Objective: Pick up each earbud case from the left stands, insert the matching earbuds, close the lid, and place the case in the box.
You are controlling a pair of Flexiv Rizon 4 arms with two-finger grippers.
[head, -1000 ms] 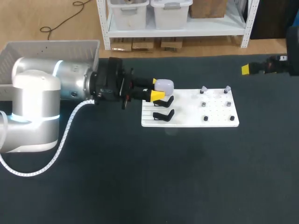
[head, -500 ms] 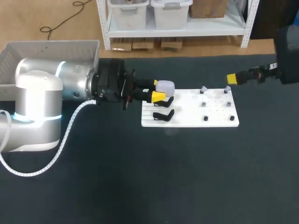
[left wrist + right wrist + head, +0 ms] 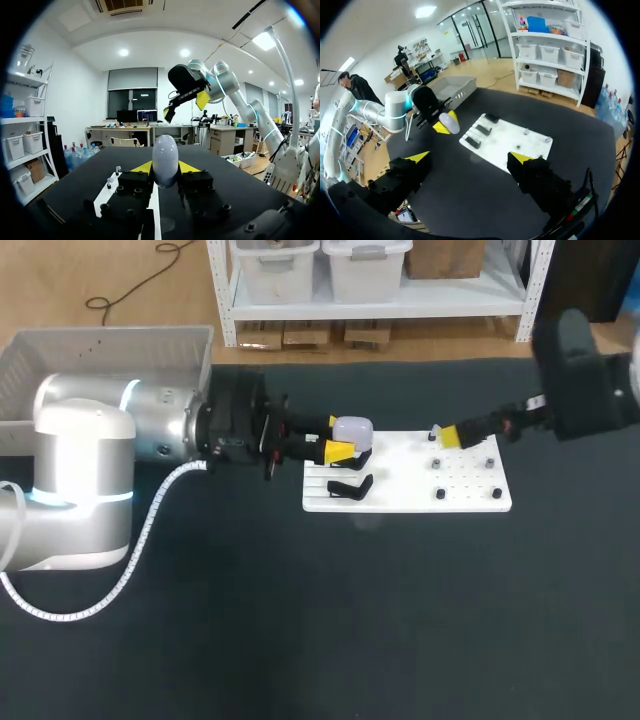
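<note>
Dark matte bench is carrying everything, with a plain, even top. Pale grey open-topped plastic box is sitting at its far left corner, partly hidden behind the silver left arm; no case is showing in the part I can see, so I'm judging zero cases delivered. White flat rectangular board is lying mid-bench. Black clip-like stands on its left end are showing empty in the right wrist view. Left end effector is clamping the white egg-shaped earbud case between both yellow tips, holding it off the stands over the board's left edge. Lid looks closed from here. Right end effector is hanging open and empty, with its fingers spread wide; in the head view its yellow tip is sitting over the board's far right part. Small grey earbud-like pieces are standing on pegs on the board's right half, too small to confirm. My read: pickup is done for one case; opening, inserting earbuds, closing and boxing are all pending.
</note>
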